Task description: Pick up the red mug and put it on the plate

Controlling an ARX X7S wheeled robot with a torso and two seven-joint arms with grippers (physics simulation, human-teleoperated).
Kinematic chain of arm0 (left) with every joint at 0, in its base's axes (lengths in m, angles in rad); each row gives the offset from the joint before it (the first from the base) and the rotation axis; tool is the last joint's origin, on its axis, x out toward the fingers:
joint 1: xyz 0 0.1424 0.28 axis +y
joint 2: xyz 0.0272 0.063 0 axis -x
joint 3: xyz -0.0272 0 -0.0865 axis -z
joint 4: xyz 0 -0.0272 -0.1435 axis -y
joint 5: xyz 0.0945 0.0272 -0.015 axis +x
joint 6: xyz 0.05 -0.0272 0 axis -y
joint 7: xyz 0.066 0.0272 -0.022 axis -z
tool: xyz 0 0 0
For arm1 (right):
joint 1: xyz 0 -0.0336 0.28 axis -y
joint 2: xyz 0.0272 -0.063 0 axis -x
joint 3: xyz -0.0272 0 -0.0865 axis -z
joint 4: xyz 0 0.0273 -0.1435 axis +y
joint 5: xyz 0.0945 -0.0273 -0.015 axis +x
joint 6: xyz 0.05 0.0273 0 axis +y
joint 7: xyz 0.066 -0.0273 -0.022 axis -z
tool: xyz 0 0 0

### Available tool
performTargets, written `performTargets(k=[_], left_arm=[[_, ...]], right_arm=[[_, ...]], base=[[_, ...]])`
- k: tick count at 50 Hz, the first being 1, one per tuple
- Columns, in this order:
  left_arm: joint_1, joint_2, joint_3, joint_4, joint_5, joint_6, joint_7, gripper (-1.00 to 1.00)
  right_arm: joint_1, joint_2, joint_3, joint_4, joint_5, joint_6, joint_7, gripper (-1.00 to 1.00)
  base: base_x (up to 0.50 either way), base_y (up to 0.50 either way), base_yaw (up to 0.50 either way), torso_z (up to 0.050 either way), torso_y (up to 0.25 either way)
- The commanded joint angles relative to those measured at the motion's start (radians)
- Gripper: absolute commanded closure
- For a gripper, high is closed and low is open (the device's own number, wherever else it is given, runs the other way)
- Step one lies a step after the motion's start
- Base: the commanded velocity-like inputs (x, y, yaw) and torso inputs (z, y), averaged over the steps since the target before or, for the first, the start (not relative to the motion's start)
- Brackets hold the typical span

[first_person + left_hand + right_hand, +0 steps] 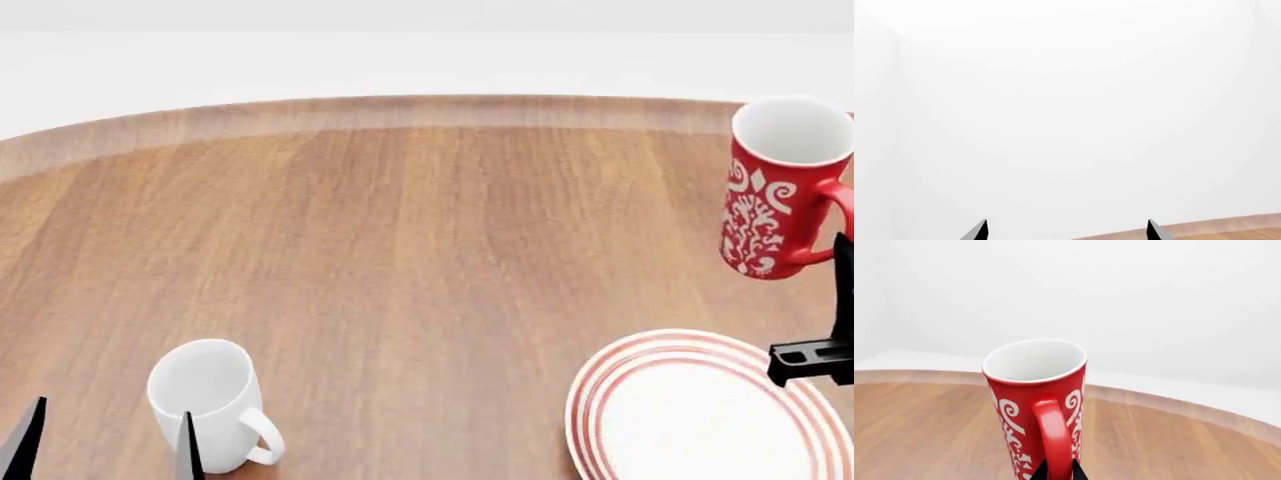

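White walls stand behind the wooden table. Your left gripper is open, holding nothing. The red mug, beyond the plate, hangs by its handle in your closed right gripper; lower it upright over the plate's middle.

It was a bare simulated tabletop scene, no real room: a round wooden table stood against blank white walls, with household crockery, a plain white mug and ringed plate, on it.
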Motion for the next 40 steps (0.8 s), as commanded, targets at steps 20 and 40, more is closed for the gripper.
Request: performTargets(k=[20,40], left_arm=[[-0.002,-0.003,0.005,-0.001,0.004,0.001,-0.007,-1.00],[-0.003,-0.005,0.008,0.000,0.007,0.000,-0.012,-1.00]], right_arm=[[0.194,-0.168,-0.108,0.300,-0.145,0.008,-0.187,1.00],[0.147,-0.209,-0.086,0.378,-0.141,-0.070,-0.225,1.00]], base=[[0.00,0.00,0.00,0.000,0.001],[0.00,0.00,0.00,0.000,0.001]])
